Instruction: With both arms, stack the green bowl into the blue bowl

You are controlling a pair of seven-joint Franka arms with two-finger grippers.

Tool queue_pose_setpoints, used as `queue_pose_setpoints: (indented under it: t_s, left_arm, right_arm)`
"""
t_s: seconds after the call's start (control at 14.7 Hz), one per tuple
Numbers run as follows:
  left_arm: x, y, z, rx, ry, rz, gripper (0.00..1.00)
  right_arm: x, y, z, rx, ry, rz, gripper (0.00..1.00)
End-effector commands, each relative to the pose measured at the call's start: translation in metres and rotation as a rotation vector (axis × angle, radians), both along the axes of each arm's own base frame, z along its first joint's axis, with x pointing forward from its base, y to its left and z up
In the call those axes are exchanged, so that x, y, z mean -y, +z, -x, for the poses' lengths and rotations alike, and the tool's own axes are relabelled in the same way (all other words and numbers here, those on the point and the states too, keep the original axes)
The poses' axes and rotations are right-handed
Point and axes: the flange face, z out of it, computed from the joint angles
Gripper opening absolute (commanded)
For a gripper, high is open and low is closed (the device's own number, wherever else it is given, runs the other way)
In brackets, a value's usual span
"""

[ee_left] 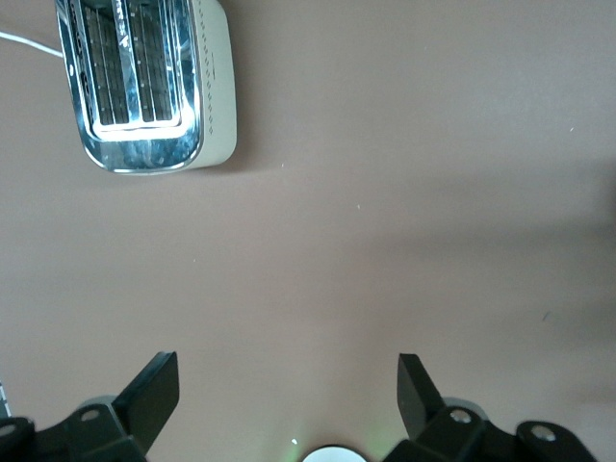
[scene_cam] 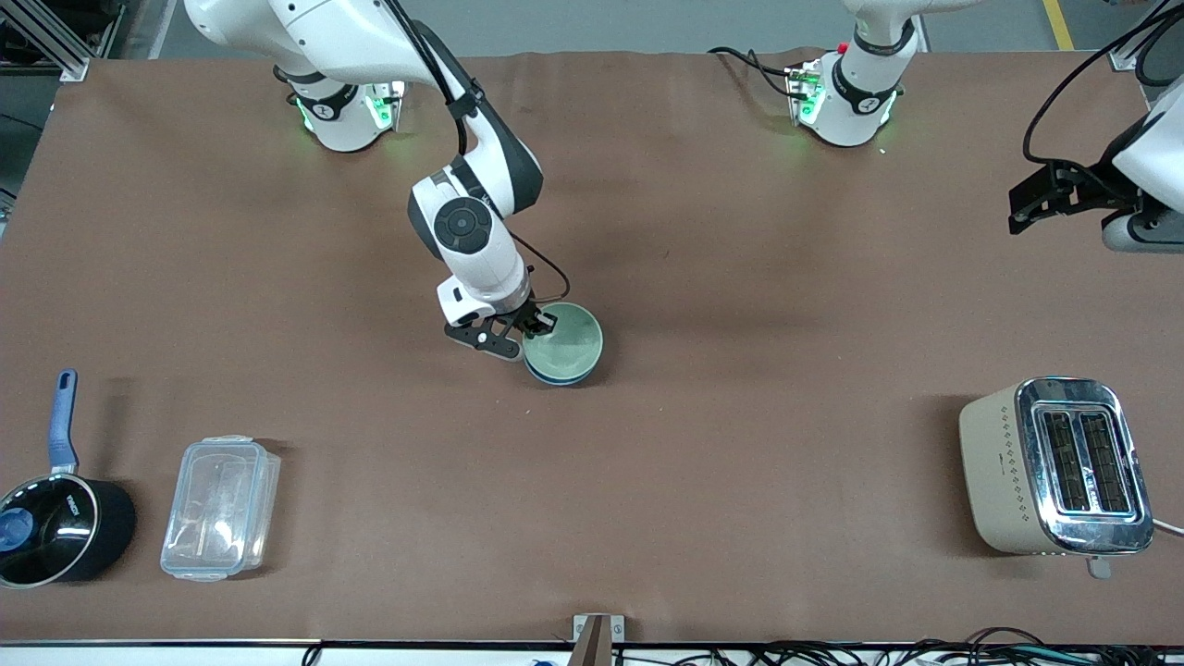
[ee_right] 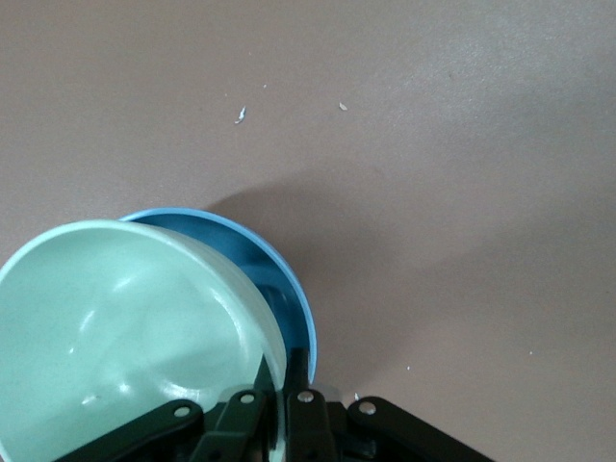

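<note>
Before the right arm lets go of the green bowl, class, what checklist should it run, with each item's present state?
1. Green bowl inside blue bowl: ok, but tilted.
2. Green bowl seated level: not ok.
3. Right claw shut on green bowl's rim: ok.
4. Blue bowl resting on the table: ok.
5. Left claw open, waiting above the table near the toaster, away from the bowls: ok.

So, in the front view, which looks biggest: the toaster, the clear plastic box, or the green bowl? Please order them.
1. Beige toaster with chrome top
2. Clear rectangular plastic container
3. Pale green round bowl, held at its rim by the right end effector

The toaster looks clearly bigger than the container.
</note>
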Motion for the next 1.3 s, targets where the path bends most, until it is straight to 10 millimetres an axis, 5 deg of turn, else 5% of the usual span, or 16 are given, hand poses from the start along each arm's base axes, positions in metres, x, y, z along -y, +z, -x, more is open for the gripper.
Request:
queue_pose_setpoints:
  t_s: [0.0, 0.34, 0.48, 0.55, 0.68, 1.02, 1.23]
  left_arm:
    - [0.003, 0.007, 0.028, 0.001, -0.011, 0.012, 1.00]
    - [0.005, 0.005, 0.033, -0.005, 0.001, 0.011, 1.00]
    - [0.005, 0.005, 0.033, -0.006, 0.002, 0.036, 1.00]
    - [0.005, 0.004, 0.031, 0.000, 0.002, 0.037, 1.00]
    - [0.006, 0.005, 0.030, 0.011, 0.003, 0.038, 1.00]
    - [0.003, 0.003, 0.025, 0.022, 0.015, 0.032, 1.00]
    - [-0.006, 0.003, 0.022, 0.030, 0.032, 0.031, 1.00]
  right_arm:
    - [0.001, -0.002, 0.003, 0.000, -0.022, -0.013, 0.05]
    - [0.000, -0.005, 0.004, -0.003, -0.021, -0.010, 0.20]
    - [0.004, -0.001, 0.000, -0.006, -0.036, -0.011, 0.50]
    - [0.005, 0.009, -0.003, 0.003, -0.048, -0.021, 0.74]
    - [0.016, 0.050, -0.016, 0.012, -0.079, -0.039, 1.00]
    - [0.113, 0.188, -0.074, 0.069, -0.081, 0.064, 1.00]
    - [0.182, 0.249, -0.086, 0.027, -0.060, 0.209, 1.00]
